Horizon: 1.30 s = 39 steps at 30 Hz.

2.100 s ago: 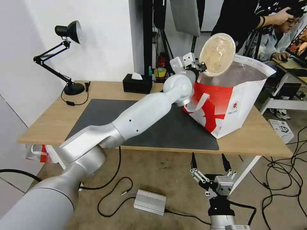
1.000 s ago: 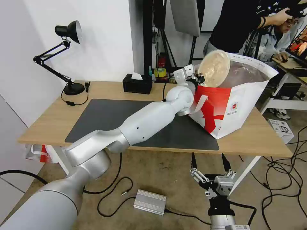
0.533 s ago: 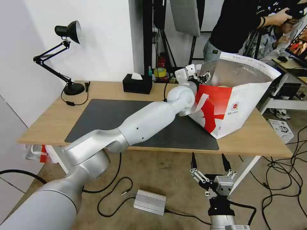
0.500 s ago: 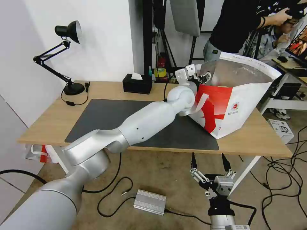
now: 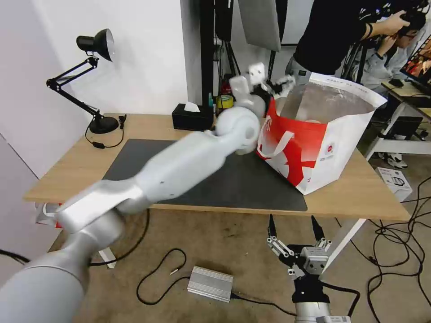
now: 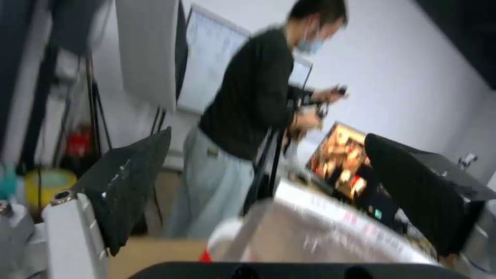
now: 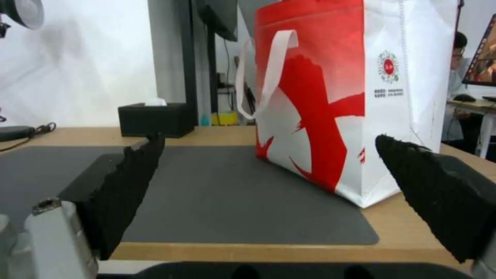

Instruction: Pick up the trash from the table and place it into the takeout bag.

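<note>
- Two end effectors: left end effector (image 5: 273, 85) empty with fingers spread, lifted above takeout bag (image 5: 314, 134) rim since half a second ago; beige bowl gone from its grip.
- Right end effector (image 5: 294, 231) spread apart, empty, low before the counter (image 5: 67, 175), below bag.
- Bag: boxy, red-white, foil-lined, white strap, upright on dark mat (image 5: 148, 157).

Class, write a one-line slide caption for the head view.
Left gripper open above the takeout bag on the table; right gripper waits open below.
</note>
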{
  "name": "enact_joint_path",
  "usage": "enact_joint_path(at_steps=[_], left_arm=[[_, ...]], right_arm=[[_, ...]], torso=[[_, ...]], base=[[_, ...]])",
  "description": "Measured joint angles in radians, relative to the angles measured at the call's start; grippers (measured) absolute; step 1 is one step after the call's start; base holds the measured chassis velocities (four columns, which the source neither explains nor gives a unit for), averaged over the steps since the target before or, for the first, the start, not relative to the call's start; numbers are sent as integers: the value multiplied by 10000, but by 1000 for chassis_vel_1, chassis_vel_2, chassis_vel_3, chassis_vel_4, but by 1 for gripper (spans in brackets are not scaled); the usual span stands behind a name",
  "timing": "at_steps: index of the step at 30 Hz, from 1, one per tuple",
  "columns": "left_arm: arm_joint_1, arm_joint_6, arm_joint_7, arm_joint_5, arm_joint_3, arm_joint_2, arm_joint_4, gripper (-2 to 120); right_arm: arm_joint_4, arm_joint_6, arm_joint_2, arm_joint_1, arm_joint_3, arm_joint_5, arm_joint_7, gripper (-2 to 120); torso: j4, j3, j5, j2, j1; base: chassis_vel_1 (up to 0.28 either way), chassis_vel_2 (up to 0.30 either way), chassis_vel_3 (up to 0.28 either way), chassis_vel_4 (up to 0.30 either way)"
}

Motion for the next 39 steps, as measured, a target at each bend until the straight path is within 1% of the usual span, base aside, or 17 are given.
enact_joint_path(at_steps=[1, 4, 5, 9, 10, 13, 14, 18, 19, 22, 27, 29, 31, 34, 35, 38, 39], left_arm=[[0, 0, 0, 0, 0, 0, 0, 100], [8, -7, -531, 480, -652, 1173, -1873, 100], [8, -7, -531, 480, -652, 1173, -1873, 100], [290, -40, -872, 924, -1387, 2848, -3943, 100], [290, -40, -872, 924, -1387, 2848, -3943, 100], [1169, -199, -895, 1223, -1890, 4415, -5363, 100], [1169, -199, -895, 1223, -1890, 4415, -5363, 100], [3233, -541, -656, 1821, -3143, 6331, -6911, 100], [3233, -541, -656, 1821, -3143, 6331, -6911, 100], [5142, -675, -489, 2366, -4338, 7002, -7791, 100], [6887, -763, -294, 3053, -5500, 7378, -8477, 100], [8421, -984, -158, 3961, -6429, 7538, -9057, 100], [9121, -1088, -148, 4425, -6733, 7535, -9298, 100], [11420, -1192, -139, 5727, -7870, 6944, -10004, 100], [11420, -1192, -139, 5727, -7870, 6944, -10004, 100], [13374, -1427, -56, 7063, -8788, 5985, -10357, 100], [13374, -1427, -56, 7063, -8788, 5985, -10357, 100]], right_arm=[[0, 0, 0, 0, 0, 0, 0, 100], [0, 0, 0, 1, -1, 0, 0, 100], [0, 0, 0, 1, -1, 0, 0, 100], [0, 0, 0, 0, 0, 0, 0, 100], [0, 0, 0, 0, 0, 0, 0, 100], [0, 0, 0, 0, 1, 0, 1, 100], [0, 0, 0, 0, 1, 0, 1, 100], [0, 0, 0, 0, -2, 0, 0, 100], [0, 0, 0, 0, -2, 0, 0, 100], [0, 0, 0, 0, -1, 0, 0, 100], [0, 0, -1, 1, -2, 0, 0, 100], [0, 0, 0, 0, -1, 0, 0, 100], [0, 0, -1, 1, -1, 0, 0, 100], [0, 0, 0, 0, 0, 0, 1, 100], [0, 0, 0, 0, 0, 0, 1, 100], [0, 0, 0, 1, -1, 0, 0, 100], [0, 0, 0, 1, -1, 0, 0, 100]], torso=[[0, 0, 0, 0, 0], [1, -1, -3, 0, 0], [1, -1, -3, 0, 0], [3, 0, -4, 0, 0], [3, 0, -4, 0, 0], [-2, -1, -2, 0, 0], [-2, -1, -2, 0, 0], [-1, -1, -4, 1, 0], [-1, -1, -4, 1, 0], [0, -1, -4, 1, -1], [1, -2, -3, 1, -1], [0, -1, 0, 1, -1], [0, -2, -1, 1, -1], [0, -1, -1, 1, -1], [0, -1, -1, 1, -1], [1, -1, -1, 1, -2], [1, -1, -1, 1, -2]], base=[[0, 0, 0, 0], [0, 0, 0, 0], [0, 0, 0, 0], [0, 0, 0, 0], [0, 0, 0, 0], [0, 0, 0, 0], [0, 0, 0, 0], [0, 0, 0, 0], [0, 0, 0, 0], [0, 0, 0, 0], [0, 0, 0, 0], [0, 0, 0, 0], [0, 0, 0, 0], [0, 0, 0, 0], [0, 0, 0, 0], [0, 0, 0, 0], [0, 0, 0, 0]])
